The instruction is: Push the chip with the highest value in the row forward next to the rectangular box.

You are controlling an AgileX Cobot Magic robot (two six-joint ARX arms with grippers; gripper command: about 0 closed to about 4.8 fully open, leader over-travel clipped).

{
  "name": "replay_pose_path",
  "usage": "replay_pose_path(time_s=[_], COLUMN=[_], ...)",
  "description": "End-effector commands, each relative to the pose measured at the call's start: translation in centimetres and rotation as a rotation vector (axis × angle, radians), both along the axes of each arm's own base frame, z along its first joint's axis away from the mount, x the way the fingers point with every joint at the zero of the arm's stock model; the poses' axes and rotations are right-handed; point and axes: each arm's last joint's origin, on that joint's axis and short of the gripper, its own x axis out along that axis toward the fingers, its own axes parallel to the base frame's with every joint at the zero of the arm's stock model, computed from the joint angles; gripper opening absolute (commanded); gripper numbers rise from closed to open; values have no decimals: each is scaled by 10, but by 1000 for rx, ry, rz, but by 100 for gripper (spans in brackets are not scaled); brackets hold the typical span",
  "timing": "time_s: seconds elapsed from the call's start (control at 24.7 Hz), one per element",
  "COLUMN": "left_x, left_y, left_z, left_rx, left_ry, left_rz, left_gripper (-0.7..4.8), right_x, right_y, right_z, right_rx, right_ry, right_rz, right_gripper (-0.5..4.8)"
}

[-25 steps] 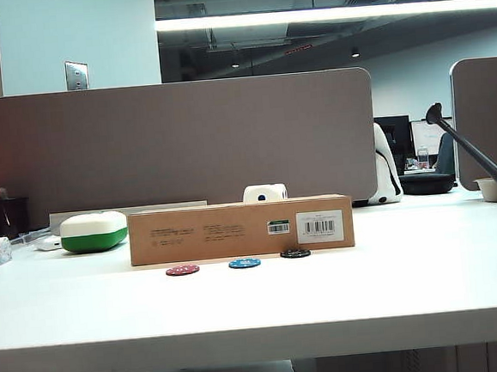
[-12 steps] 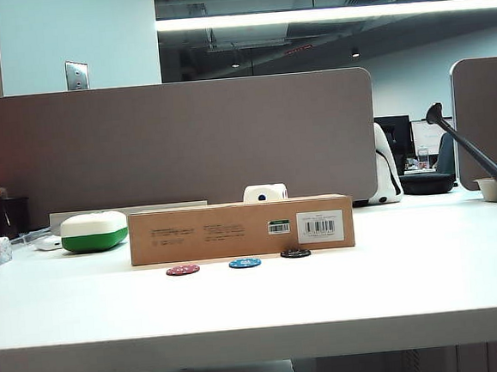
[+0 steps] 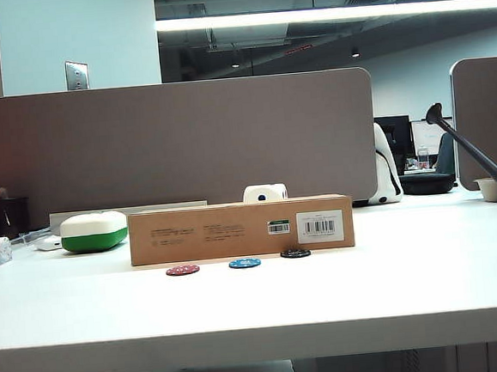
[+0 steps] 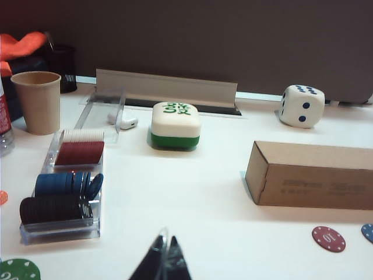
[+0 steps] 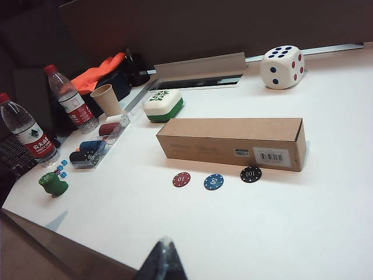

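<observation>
The black chip (image 5: 250, 174), marked 100, lies flat on the white desk (image 5: 326, 221) just in front of the brown box (image 5: 233, 143), near the end that carries the white barcode label. In the exterior view this chip (image 3: 295, 253) sits closer to the box (image 3: 241, 230) than the other 2 do. The blue chip (image 5: 214, 182) lies beside it, a little farther from the box, and the red chip (image 5: 181, 179), marked 10, lies beyond the blue one; the 3 are spaced apart, none touching.

Behind the box stands a large white die (image 5: 282, 67) with blue and red dots. Off the box's unlabelled end sits a white-and-green rounded case (image 5: 163, 105). Farther that way a clear tray (image 4: 61, 192) holds stacks of red, blue and dark chips, with a paper cup (image 4: 36, 102) near it and 2 water bottles (image 5: 23, 134) at the desk's edge.

The left gripper (image 4: 163, 261) hangs above the desk near the tray, well short of the box, its fingertips pressed together on nothing. The right gripper (image 5: 163, 259) hangs over the bare front of the desk, well apart from the chips, its tips likewise together and empty. Neither arm appears in the exterior view.
</observation>
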Motion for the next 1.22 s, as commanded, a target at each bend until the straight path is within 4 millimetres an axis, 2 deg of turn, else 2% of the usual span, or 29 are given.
replay_pose_path(time_s=[0.04, 1.22], left_x=[0, 0], left_y=[0, 0], left_z=[4, 3], left_rx=[-3, 80], left_ry=[-33, -22], left_rz=[3, 1], left_gripper=[-5, -5], right_x=[0, 0], right_y=[0, 0], right_z=[2, 2], right_rx=[14, 14], right_ry=[-7, -7], right_rz=[-2, -2], right_gripper=[-9, -9])
